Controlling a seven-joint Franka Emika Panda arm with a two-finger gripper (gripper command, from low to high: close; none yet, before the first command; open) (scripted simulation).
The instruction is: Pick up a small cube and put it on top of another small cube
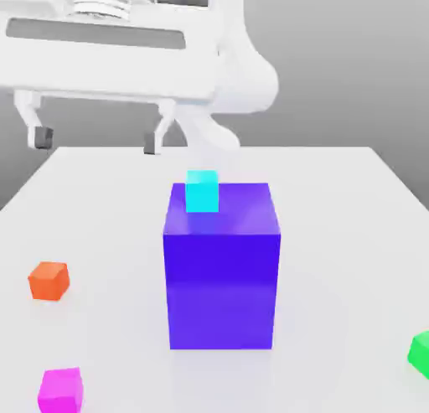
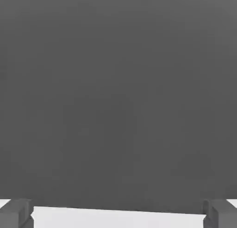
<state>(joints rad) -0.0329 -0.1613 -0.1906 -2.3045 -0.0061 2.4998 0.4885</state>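
Observation:
Several small cubes are in the exterior view. A cyan cube (image 1: 202,191) appears to rest on the top face of a tall blue block (image 1: 221,269), near its far edge. An orange cube (image 1: 49,281) and a magenta cube (image 1: 60,389) lie on the table at the exterior view's left, and a green cube (image 1: 421,351) lies at the right edge. My gripper (image 1: 95,139) hangs high above the table's near left part, up and to the left of the cyan cube. It is open with nothing between its fingers. In the hand view my gripper (image 2: 118,215) has its fingertips (image 2: 16,213) wide apart.
The white table (image 1: 335,235) stretches around the blue block, which stands in its middle as the tallest obstacle. The arm's white body (image 1: 235,76) passes above the far side. The hand view looks past a strip of table (image 2: 115,218) to a grey background.

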